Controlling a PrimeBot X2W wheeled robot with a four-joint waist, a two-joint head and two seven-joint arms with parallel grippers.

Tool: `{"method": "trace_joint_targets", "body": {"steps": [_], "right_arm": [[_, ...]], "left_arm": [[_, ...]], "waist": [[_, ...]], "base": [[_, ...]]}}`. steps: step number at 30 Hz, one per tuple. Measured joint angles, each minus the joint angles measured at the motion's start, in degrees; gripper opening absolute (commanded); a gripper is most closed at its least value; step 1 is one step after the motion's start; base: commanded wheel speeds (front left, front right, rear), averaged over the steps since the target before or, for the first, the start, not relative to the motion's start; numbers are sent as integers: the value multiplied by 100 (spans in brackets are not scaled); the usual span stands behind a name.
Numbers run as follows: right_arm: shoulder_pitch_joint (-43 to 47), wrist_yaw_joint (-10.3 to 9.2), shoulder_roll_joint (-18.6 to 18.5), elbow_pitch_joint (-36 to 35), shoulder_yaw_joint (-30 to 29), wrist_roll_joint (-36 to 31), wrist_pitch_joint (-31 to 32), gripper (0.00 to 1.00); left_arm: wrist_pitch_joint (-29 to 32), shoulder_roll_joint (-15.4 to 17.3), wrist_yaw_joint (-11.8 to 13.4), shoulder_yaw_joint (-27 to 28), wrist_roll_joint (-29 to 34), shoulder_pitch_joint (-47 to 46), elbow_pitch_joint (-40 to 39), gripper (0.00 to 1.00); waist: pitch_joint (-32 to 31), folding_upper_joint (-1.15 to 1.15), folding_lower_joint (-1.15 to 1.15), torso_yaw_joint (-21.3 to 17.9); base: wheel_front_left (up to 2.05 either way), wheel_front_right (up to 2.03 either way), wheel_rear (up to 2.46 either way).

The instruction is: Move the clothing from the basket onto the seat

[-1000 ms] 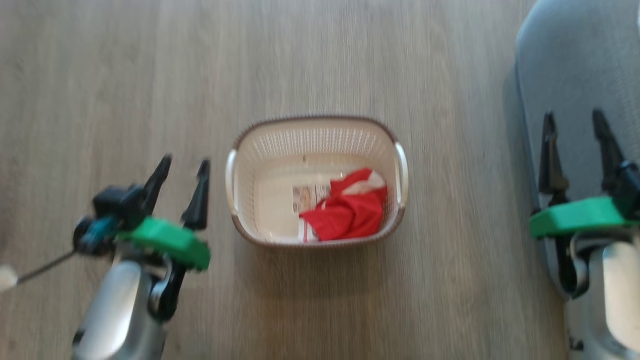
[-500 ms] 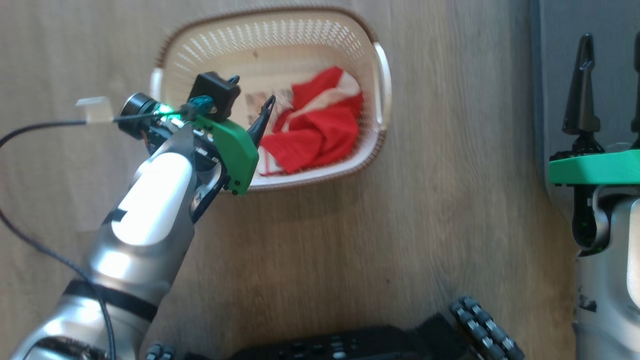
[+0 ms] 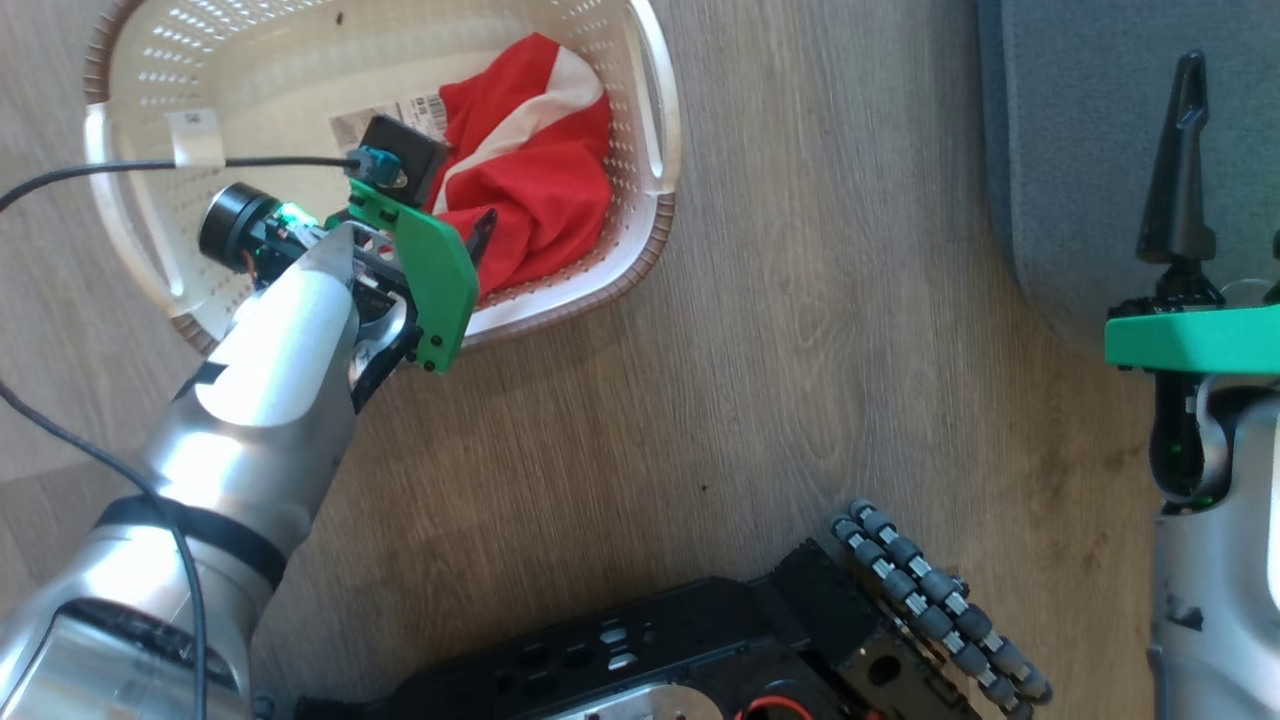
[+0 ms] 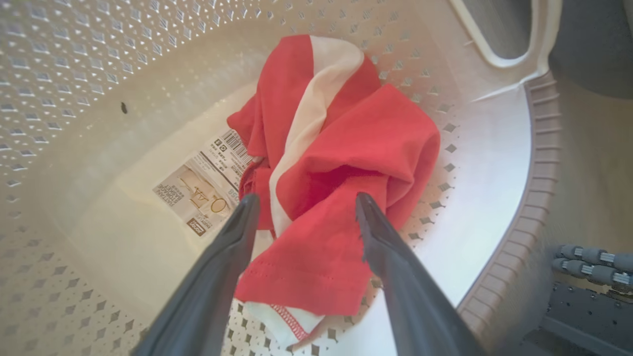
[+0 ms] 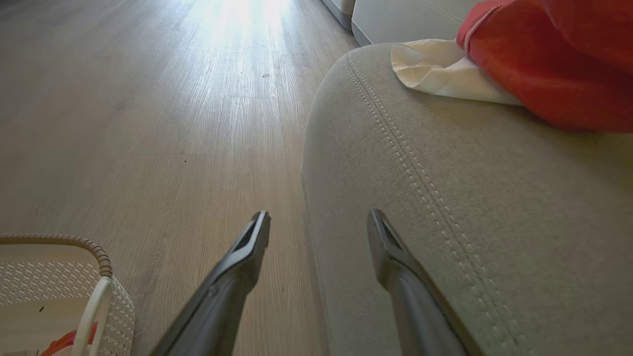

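Note:
The cream basket [image 3: 652, 232] with its brown rim [image 4: 540, 173] stands on the wood floor at the upper left of the head view. Red clothing [image 3: 540, 150] with a white stripe lies crumpled in its right half [image 4: 346, 148]. My left gripper [image 3: 465, 218] reaches down into the basket and is open [image 4: 305, 198], its fingertips on either side of a red fold. Whether they touch the fabric I cannot tell. My right gripper [image 3: 1235, 80] stands open over the grey seat [image 3: 1080, 150], holding nothing [image 5: 319, 215]. A second red and cream garment [image 5: 544, 59] lies on the seat [image 5: 470, 198].
My black base with its roller wheels [image 3: 930, 590] sits at the bottom of the head view. A black cable [image 3: 60, 180] runs from the left wrist across the basket's left side. A label sticker [image 4: 203, 183] is on the basket's floor. Another pale cushion [image 5: 395, 15] stands beyond the seat.
The head camera has tilted down, shifting the whole view. My left gripper has gone from beside the basket into it, down over the red clothing. The right gripper stays open by the seat.

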Motion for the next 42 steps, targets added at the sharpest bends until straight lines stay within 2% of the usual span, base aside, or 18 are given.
{"method": "trace_joint_targets", "body": {"steps": [12,20,21,22,24,32,42], "right_arm": [[147,0,3,-34,24,-10,0,100],[147,0,3,-67,74,1,0,100],[147,0,3,-68,73,2,0,100],[147,0,3,-69,73,21,0,100],[147,0,4,-69,69,46,0,100],[147,0,4,-60,3,51,0,100],[176,0,5,69,-109,-90,0,100]], "left_arm": [[298,170,0,-760,-1028,-207,257,100],[400,315,0,-1258,-1493,-346,275,100],[399,334,0,-1308,-1537,-363,287,80],[398,355,0,-1379,-1577,-381,293,43],[391,389,0,-1495,-1655,-411,299,0],[126,427,0,-1922,-2073,-428,232,0],[-1090,460,0,-1730,-2736,-456,146,0]], "waist": [[124,0,-1,-15],[223,0,-1,-75],[240,0,-1,-87],[255,0,-1,-99],[277,0,-1,-119],[201,0,-1,-88],[-387,0,-1,239]], "base": [[0,0,0],[0,0,0],[0,0,0],[0,0,0],[0,0,0],[0,0,0],[0,0,0]]}}
